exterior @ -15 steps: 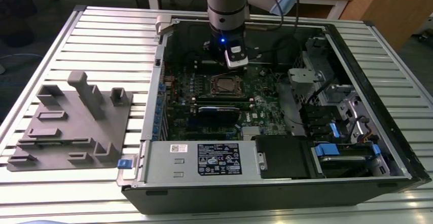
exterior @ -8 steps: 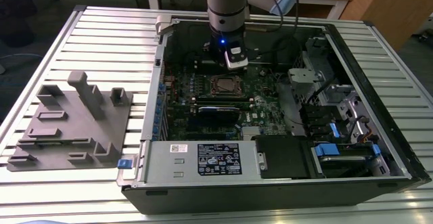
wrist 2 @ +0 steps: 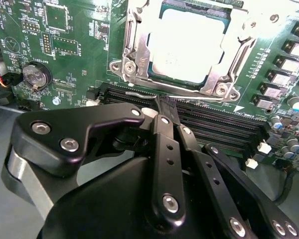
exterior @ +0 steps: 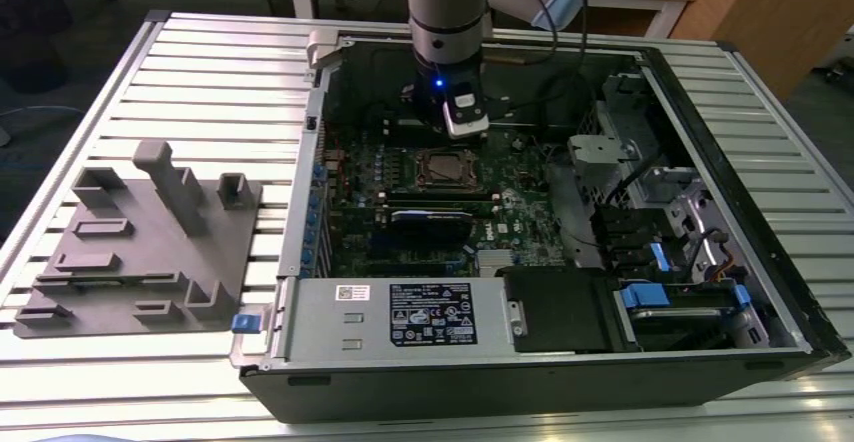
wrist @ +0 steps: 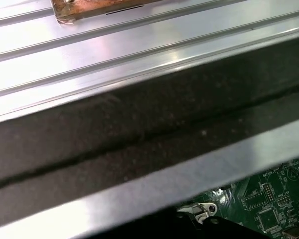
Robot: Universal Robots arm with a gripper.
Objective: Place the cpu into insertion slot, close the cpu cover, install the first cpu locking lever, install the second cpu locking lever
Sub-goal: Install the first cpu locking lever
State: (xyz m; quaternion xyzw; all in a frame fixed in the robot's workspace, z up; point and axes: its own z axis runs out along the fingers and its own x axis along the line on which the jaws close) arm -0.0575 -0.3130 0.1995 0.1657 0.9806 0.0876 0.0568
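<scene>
Ribbed aluminium table point(exterior: 200, 72) as ground; at the exterior view's left a grey moulded plastic fixture point(exterior: 134, 242), then an open black computer case point(exterior: 534, 382). Inside, shiny-rimmed square insertion slot point(exterior: 441, 168) holding the pale silvery square cpu point(wrist 2: 187, 45), thin silvery windowed cpu cover point(wrist 2: 139, 37) lying shut over it. Black-fingered gripper point(wrist 2: 162, 102) clenched, tips at a thin wire locking lever point(wrist 2: 204, 97); grasp unclear. Judged step: first lever, calling for a downward press and hooking under its catch.

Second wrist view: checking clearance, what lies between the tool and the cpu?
Between tool and cpu: a thin wire locking lever and the rim of the cpu cover, in the second wrist view.
</scene>
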